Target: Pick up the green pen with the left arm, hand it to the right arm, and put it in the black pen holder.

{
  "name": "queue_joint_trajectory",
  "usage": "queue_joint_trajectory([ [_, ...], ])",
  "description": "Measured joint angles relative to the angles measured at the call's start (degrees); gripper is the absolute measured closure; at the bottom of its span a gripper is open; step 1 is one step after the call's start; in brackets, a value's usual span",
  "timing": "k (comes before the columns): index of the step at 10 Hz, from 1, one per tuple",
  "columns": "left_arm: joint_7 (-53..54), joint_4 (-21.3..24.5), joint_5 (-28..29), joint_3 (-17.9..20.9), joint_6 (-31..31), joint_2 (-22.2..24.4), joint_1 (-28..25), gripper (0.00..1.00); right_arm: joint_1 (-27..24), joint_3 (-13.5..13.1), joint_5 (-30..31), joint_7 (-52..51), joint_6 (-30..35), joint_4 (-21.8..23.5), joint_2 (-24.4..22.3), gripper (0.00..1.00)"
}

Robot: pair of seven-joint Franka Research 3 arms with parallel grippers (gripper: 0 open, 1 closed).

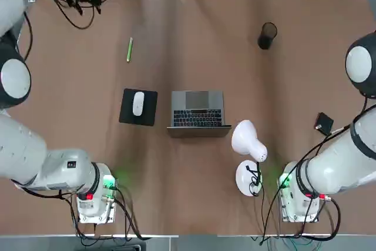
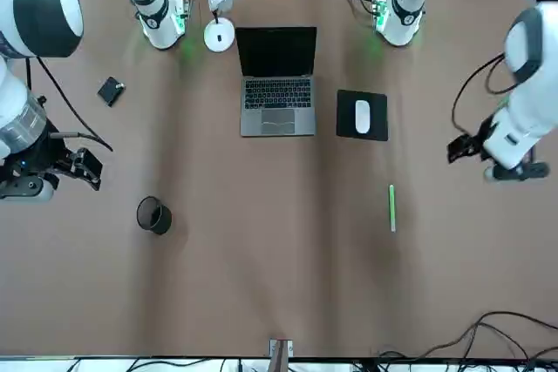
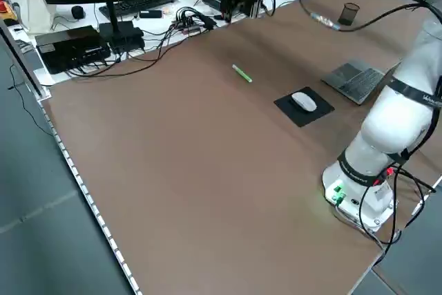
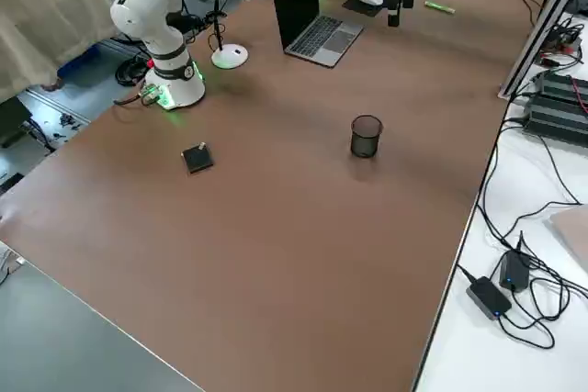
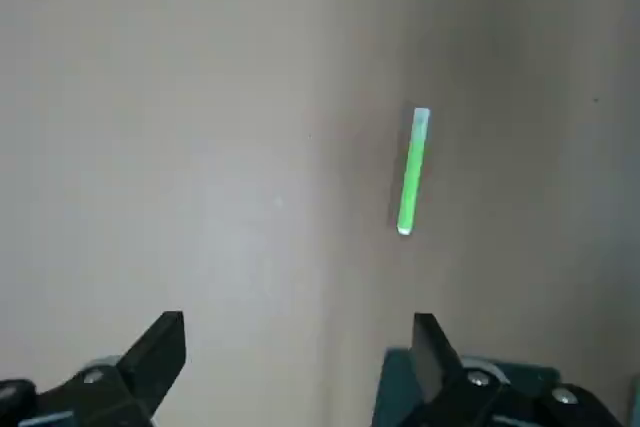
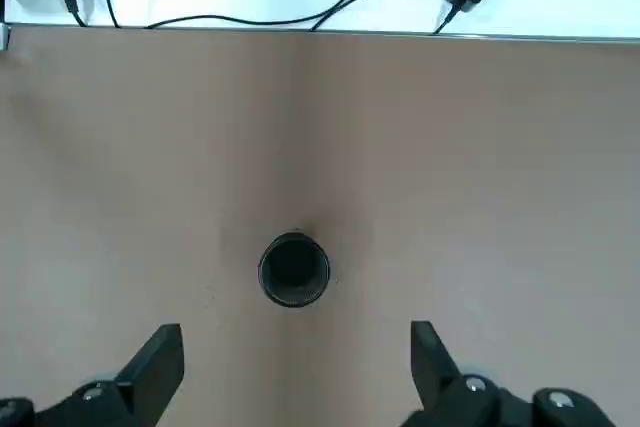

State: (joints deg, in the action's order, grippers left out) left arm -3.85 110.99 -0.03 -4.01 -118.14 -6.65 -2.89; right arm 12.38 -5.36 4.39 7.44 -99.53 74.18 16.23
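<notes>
In the upper left of the top view, the green pen (image 1: 129, 49) lies untouched, so the left gripper (image 5: 298, 367) hovers spread wide, ready to straddle it.

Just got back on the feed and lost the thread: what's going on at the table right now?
Nothing is being held yet. The green pen lies flat on the bare table, beyond the mouse pad, untouched. The left gripper hangs above the table with its jaws open, the pen in its wrist view but not between the fingers. The right gripper waits open off to the side of the black pen holder, which stands upright and looks empty. The pickup, the handover and the drop into the holder are all still to do.
</notes>
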Motion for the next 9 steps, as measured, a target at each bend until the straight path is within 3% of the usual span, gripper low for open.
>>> queue_joint_trajectory([
  [5,-5.66,11.31,0.0,-4.46,-26.71,-10.08,0.58,0.0,0.0,-0.01,0.0,0.0,0.0,-0.01,0.0,0.0],
  [7,-6.77,11.74,0.0,-5.37,-32.25,-15.55,0.62,0.03,0.0,-0.02,0.0,0.0,0.0,-0.01,0.0,0.0],
  [9,-6.85,11.72,0.0,-5.57,-33.47,-19.56,0.89,0.05,0.0,-0.03,0.0,0.0,-0.01,0.0,0.0,0.0],
])
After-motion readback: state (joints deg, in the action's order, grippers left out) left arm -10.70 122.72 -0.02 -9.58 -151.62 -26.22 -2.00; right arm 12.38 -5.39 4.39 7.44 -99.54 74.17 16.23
